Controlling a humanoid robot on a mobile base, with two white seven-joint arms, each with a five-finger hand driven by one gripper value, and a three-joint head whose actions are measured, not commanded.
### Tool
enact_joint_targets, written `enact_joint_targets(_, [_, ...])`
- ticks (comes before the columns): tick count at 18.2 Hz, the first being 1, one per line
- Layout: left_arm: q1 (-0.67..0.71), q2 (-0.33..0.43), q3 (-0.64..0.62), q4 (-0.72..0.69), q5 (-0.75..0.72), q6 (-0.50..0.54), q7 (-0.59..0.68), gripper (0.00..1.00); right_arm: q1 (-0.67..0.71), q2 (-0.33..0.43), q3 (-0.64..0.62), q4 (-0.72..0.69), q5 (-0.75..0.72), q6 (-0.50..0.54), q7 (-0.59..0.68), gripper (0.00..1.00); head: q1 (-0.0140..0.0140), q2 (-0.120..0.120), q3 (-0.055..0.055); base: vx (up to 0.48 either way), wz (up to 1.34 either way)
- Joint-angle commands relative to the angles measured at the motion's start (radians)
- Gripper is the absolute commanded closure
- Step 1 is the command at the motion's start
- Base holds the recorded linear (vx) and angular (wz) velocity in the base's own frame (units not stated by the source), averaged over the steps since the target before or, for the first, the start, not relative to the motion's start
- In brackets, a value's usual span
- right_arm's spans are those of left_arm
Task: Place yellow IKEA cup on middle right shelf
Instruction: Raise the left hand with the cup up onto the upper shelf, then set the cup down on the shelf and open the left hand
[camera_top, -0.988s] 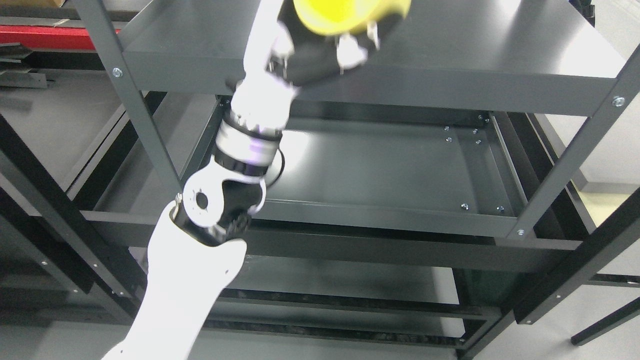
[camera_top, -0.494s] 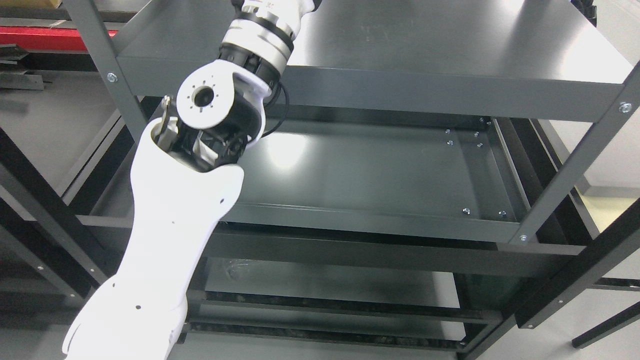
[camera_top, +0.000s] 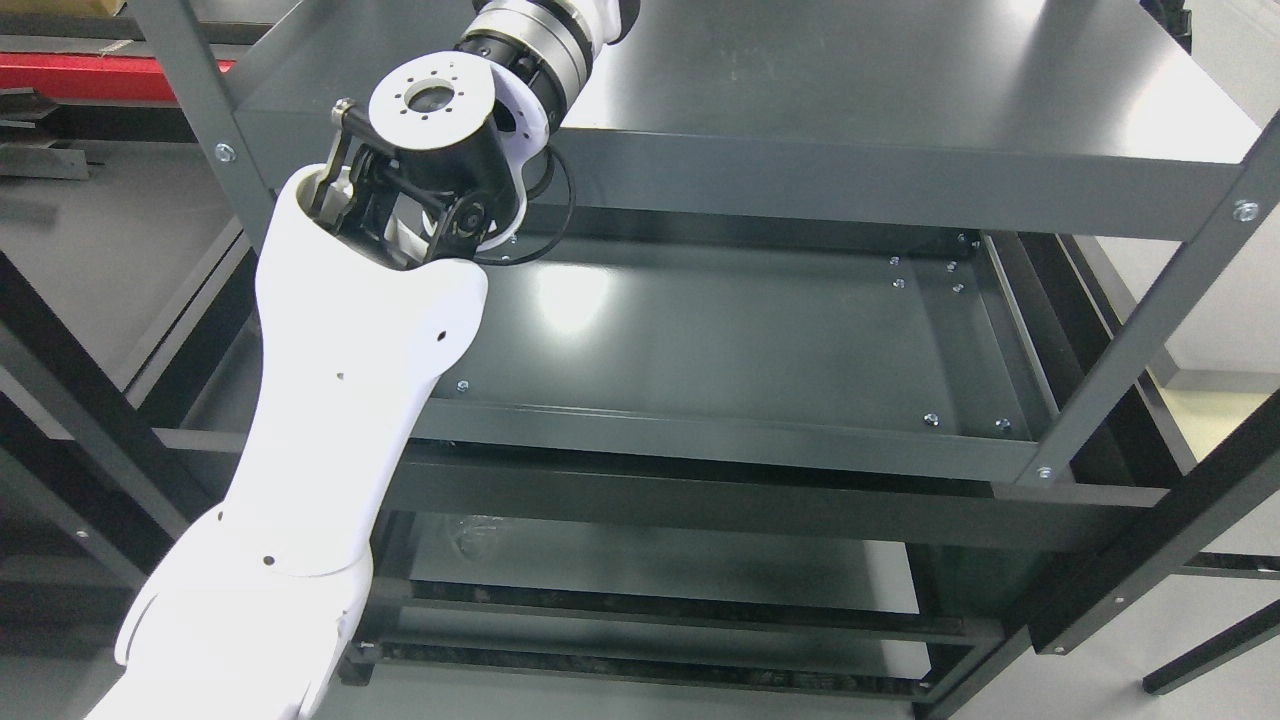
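left arm (camera_top: 340, 400) comes in lower left, wrist exits the top edge over the middle right shelf. hand and yellow cup both out of frame, so can't tell the grip or describe the cup. middle right shelf (camera_top: 760, 340) sits one level below: I'd drop the wrist under the top shelf's front lip, enter level, set cup upright

No legible text (anywhere)

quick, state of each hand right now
Left: the left arm runs up past the top edge; its hand is out of frame, so its state cannot be told.
Right: not in view.
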Motion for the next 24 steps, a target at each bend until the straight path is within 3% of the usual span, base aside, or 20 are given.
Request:
enact_joint_targets(1, [-0.013,0.016,-0.017,0.096,0.019,0.077,-0.006,0.68,0.014,-0.017,0.017,0.000,-0.025,0.000,0.001,0.01,0.0000,0.000,0.000,0.000,0.00])
enact_joint_targets(5, [-0.010,0.016,-0.018,0.104,0.015,0.084,-0.009,0.58,0.014,-0.017,0.017,0.000,-0.025,0.000,0.001,0.01,0.0000,0.000,0.000,0.000,0.00])
enact_joint_targets(14, [-0.018,0.016,-0.008,0.096,0.006,0.124,-0.032,0.04,0.014,-0.017,0.017,0.000,-0.025,0.000,0.001,0.01,0.0000,0.000,0.000,0.000,0.00])
enact_joint_targets(24, [-0.046,0.016,0.104,-0.068,-0.002,0.130,-0.029,0.01,0.014,-0.017,0.017,0.000,-0.025,0.000,0.001,0.01,0.0000,0.000,0.000,0.000,0.00])
